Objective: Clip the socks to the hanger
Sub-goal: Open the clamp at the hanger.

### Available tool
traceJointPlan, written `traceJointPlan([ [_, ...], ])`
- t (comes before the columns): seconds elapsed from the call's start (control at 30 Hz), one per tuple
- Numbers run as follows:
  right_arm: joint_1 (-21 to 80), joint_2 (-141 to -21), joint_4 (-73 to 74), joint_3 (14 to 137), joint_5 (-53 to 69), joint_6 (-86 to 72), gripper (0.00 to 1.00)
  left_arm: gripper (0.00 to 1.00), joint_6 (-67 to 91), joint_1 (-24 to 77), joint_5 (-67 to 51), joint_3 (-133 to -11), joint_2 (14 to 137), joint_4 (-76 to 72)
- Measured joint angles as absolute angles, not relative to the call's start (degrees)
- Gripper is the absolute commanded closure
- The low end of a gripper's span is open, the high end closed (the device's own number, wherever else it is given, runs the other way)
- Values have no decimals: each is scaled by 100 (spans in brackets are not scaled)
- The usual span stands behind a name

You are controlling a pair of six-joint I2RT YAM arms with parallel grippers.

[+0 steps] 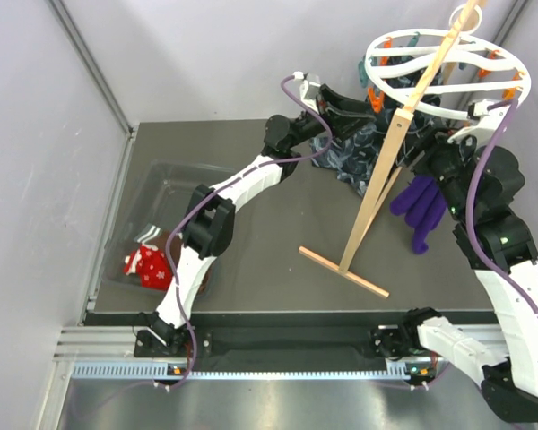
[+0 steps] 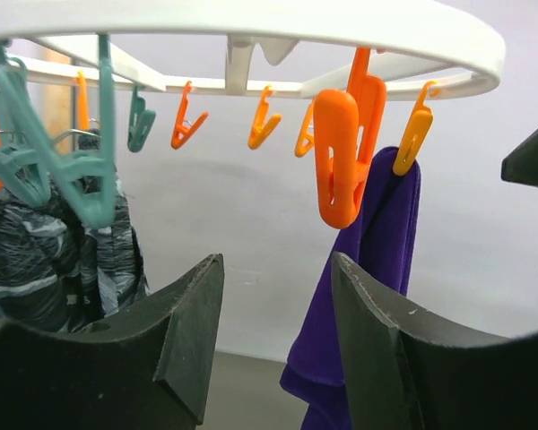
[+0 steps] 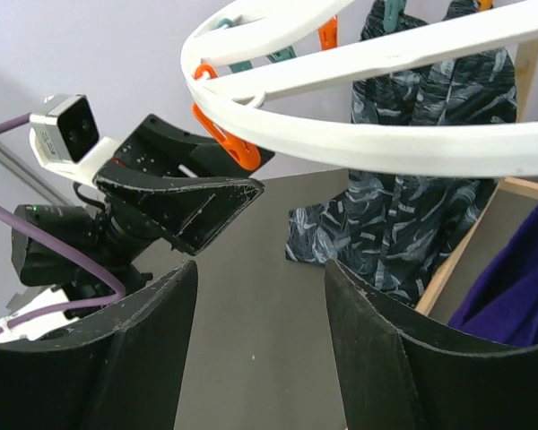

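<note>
While both arms are up around the hanger, the red socks are nowhere near it. The table (image 1: 278, 224) is a dark slab, and the biggest thing on it is the hanger (image 3: 386, 148), a white spoked ring on a slanted wooden pole (image 1: 373, 193). It's out at about 1 o'clock in the overhead view. Over at 9 o'clock there's a clear plastic bin (image 1: 175, 193). The red socks (image 1: 150, 267) are bunched in its near corner, more like 8 o'clock, well apart from the ring and not clipped to anything. A dark-blue patterned cloth (image 1: 354, 152) hangs off the ring's 9 o'clock side, and a purple sock (image 1: 421, 206) hangs around its 6 o'clock side. The left gripper (image 2: 276, 269) is wide with nothing between the fingers. It's parked just under the rim, with a fat orange clip (image 2: 341, 152) dangling right above the gap and a teal clip (image 2: 72, 170) off at its 10 o'clock. The right gripper (image 3: 260, 269) is also spread apart and holding nothing, sitting below the rim across from the left one.
</note>
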State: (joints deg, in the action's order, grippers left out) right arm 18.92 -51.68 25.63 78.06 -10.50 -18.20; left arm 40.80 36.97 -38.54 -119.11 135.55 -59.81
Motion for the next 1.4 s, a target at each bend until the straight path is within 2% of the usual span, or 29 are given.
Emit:
traceJointPlan([
  [0.4, 1874, -4875, 3050, 7815, -1743, -1704, 37, 39, 3356, 4167, -3752, -12794, 13767, -4901],
  [0.57, 1865, -4895, 3216, 7815, -1741, -1647, 36, 44, 2818, 4331, -3461, -13013, 13769, -4372],
  [0.77, 1861, -4928, 3288, 7815, -1647, -1586, 36, 55, 2598, 4355, -3247, -13010, 13769, -4099],
  [1.1, 1861, -4950, 3284, 7817, -1487, -1546, 35, 54, 2563, 4283, -3033, -12468, 13697, -4160],
  [1.4, 1861, -5019, 3293, 7846, -1326, -1553, 32, 48, 2794, 4187, -3065, -12175, 13437, -4488],
])
